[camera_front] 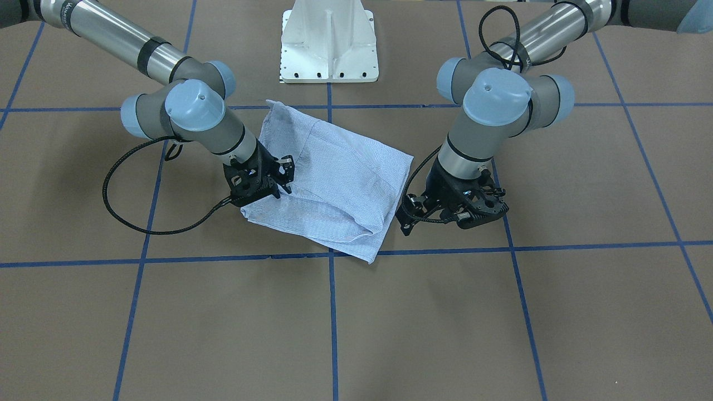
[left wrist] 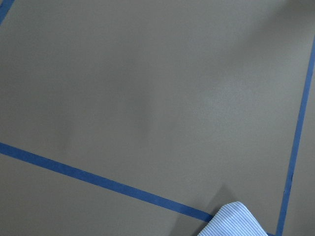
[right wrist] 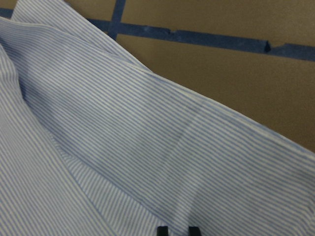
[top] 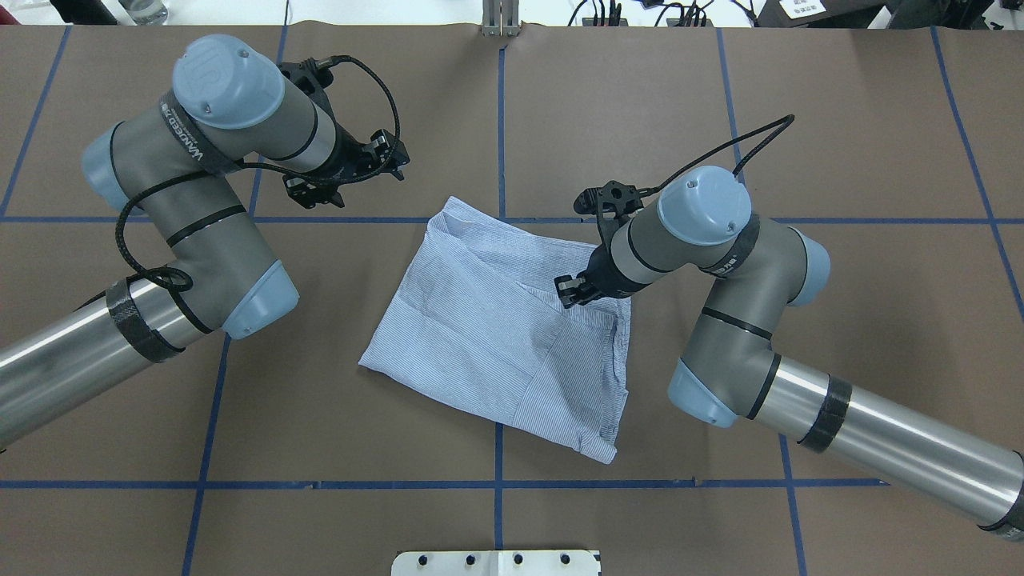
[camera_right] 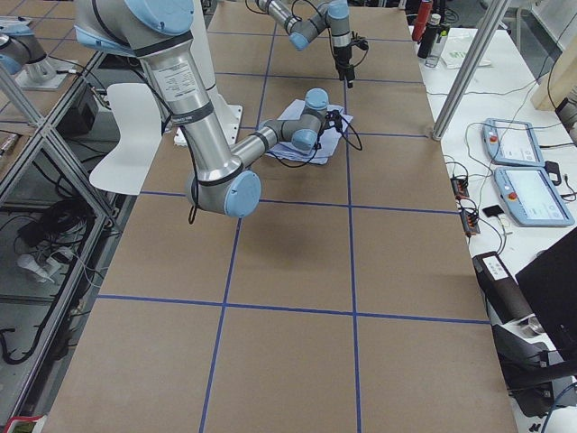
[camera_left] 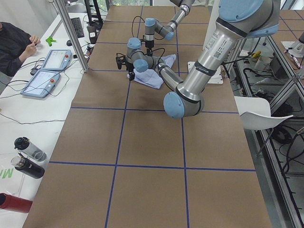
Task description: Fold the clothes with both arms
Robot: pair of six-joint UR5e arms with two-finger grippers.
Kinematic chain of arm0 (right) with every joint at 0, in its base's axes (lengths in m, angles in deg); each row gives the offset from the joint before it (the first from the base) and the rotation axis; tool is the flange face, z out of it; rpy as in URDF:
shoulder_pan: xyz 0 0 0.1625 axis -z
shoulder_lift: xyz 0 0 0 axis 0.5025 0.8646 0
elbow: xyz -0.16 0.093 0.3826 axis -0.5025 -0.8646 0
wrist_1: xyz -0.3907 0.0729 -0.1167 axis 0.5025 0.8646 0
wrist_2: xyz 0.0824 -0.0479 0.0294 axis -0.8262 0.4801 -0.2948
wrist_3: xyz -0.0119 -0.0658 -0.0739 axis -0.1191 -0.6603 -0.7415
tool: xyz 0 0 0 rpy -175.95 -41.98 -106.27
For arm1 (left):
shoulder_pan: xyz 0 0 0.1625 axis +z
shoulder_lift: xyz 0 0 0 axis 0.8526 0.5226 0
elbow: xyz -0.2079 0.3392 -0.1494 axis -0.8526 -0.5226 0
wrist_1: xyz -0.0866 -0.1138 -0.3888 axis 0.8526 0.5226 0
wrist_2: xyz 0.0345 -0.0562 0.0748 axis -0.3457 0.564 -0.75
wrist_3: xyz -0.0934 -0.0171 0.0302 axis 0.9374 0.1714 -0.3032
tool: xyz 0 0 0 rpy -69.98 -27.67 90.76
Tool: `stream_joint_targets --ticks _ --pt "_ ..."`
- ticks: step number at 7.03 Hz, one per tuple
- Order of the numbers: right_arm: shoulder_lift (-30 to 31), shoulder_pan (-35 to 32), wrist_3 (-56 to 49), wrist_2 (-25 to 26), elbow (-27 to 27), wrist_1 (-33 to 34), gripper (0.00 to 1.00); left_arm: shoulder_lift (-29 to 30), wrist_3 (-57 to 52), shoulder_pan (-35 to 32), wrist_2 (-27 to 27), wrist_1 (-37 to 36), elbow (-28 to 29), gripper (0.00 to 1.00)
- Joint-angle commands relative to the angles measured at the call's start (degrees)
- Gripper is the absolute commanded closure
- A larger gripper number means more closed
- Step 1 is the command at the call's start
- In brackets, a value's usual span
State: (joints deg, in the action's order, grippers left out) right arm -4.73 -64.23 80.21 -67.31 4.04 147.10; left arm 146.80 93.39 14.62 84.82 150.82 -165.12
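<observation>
Nearest the robot's white base (top: pixel 496 562), the striped shirt (top: pixel 480 336) lay folded into a rough rectangle on the brown counter (top: pixel 320 416). Its near corner stopped just short of a blue tape line (top: pixel 640 483). Over the shirt's edge on the robot's right, the right claw (top: pixel 566 292) pointed down at the cloth. Its fingertips (right wrist: pixel 162 229) were drawn close together with only a narrow gap, and whether they pinched any fabric could not be told. Farther out, by the shirt's far corner, the left claw (camera_front: pixel 406 214) hung spread apart and empty, beside the cloth.
</observation>
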Motion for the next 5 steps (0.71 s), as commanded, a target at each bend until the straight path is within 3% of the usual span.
stream_joint_targets --ticks 1,5 --pt "0.48 -0.30 0.00 -0.53 0.76 0.04 1.00 0.00 0.00 -0.50 1.45 -0.04 -0.29 0.01" --pt "0.57 -5.20 -0.18 -3.07 1.21 0.74 1.00 0.00 0.08 -0.60 1.55 -0.74 -0.47 0.01"
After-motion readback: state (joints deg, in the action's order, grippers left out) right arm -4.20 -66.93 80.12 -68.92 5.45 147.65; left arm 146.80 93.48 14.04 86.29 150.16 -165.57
